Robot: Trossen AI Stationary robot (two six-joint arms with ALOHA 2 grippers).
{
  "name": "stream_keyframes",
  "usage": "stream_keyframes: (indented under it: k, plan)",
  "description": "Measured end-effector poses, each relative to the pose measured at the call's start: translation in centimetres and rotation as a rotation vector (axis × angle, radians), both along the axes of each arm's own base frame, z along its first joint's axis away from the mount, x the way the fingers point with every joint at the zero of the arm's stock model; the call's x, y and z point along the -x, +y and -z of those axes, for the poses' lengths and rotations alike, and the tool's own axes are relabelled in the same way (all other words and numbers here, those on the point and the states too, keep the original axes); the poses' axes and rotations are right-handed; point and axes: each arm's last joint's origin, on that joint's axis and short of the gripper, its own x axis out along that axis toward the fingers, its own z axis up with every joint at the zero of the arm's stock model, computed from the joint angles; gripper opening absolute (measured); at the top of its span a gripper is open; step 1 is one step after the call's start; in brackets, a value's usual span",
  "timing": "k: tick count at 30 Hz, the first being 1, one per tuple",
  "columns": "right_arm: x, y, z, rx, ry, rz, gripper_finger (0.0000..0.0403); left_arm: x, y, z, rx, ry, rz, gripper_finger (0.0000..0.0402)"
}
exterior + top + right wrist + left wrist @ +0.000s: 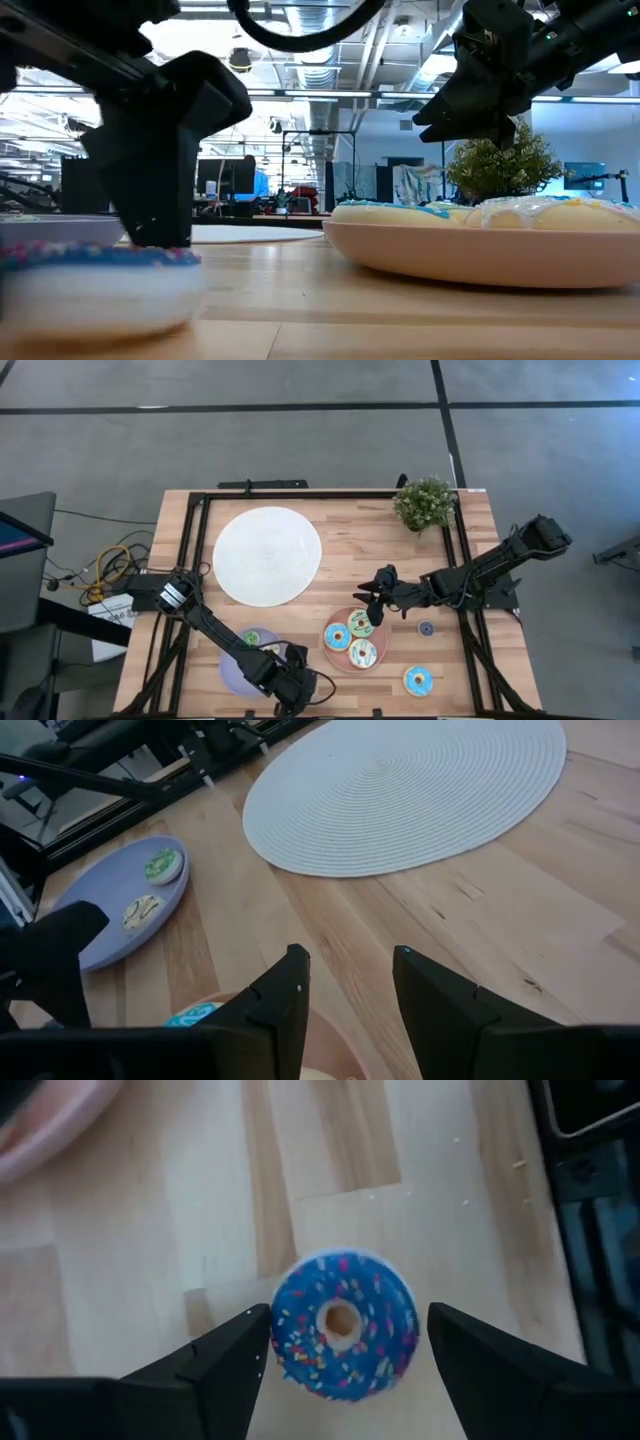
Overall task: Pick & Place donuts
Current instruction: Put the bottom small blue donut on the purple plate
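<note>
**Inspector:** Donuts first, but by size of item. Start with the biggest.

**Assistant:** Wooden bench (350, 540). On it, toward the far left, a large white woven disc (267, 555). A small potted plant (424, 503) stands at the far right corner.

**Inspector:** Plates?

**Assistant:** Two. A pink plate (330, 652) near the front centre carries three donuts: a blue-iced donut (337, 637), a green-iced donut (360, 623) and a cream donut (362, 654). A lilac plate (236, 672) to its left carries a green-topped donut (161, 866) and a pale donut (142, 910), seen best from the right wrist.

**Inspector:** Arms?

**Assistant:** The left gripper (345, 1342) is low at the front edge, just right of the lilac plate. Its fingers (232, 1360) stand apart, one either side of a blue sprinkled donut (343, 1323) lying flat on the bench; no contact visible. The right gripper (348, 982) hangs over the far rim of the pink plate, fingers parted with nothing between them.

**Inspector:** Loose pieces?

**Assistant:** A blue donut with cream ring (418, 680) lies on the bench, front right, clear of the pink plate. A small purple donut (426, 628) lies on the bench beneath the right arm, near the plate's right side.
</note>
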Motion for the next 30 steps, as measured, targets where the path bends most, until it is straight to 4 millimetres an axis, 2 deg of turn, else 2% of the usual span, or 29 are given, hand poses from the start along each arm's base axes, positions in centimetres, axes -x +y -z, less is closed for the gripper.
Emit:
stream_keyframes:
  k: [30]
  plan:
    - [0.00, 0.00, 0.00, 0.000, 0.000, 0.000, 0.0136, -0.15, 0.11, 0.12, -0.001, -0.017, 0.004, 0.0262]
